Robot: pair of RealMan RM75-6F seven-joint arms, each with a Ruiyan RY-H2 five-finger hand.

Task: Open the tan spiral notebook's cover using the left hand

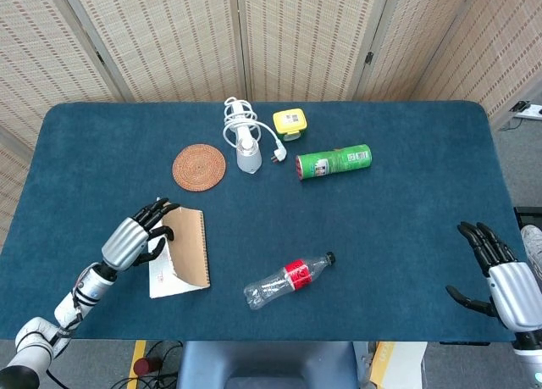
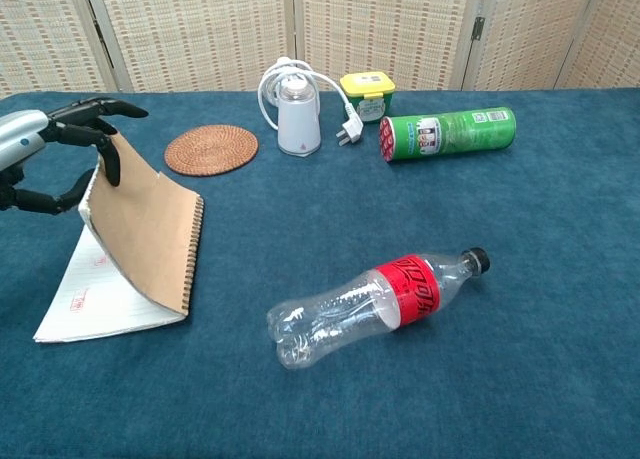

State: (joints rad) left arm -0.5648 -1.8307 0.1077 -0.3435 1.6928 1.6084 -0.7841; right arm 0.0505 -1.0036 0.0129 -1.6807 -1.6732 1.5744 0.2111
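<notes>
The tan spiral notebook [image 1: 188, 247] [image 2: 148, 230] lies at the table's front left, its spiral along the right side. Its tan cover is lifted steeply off the white ruled pages [image 2: 88, 294], hinged at the spiral. My left hand [image 1: 135, 236] [image 2: 55, 144] grips the cover's raised free edge, fingers over the top and thumb underneath. My right hand [image 1: 500, 275] hovers open at the far right edge of the table, fingers spread, holding nothing; the chest view does not show it.
A crushed clear plastic bottle [image 1: 290, 279] [image 2: 375, 294] with a red label lies right of the notebook. Further back are a woven coaster [image 1: 199, 166], a white device with coiled cable [image 1: 246, 143], a yellow box [image 1: 290, 122] and a green can [image 1: 334, 162] on its side.
</notes>
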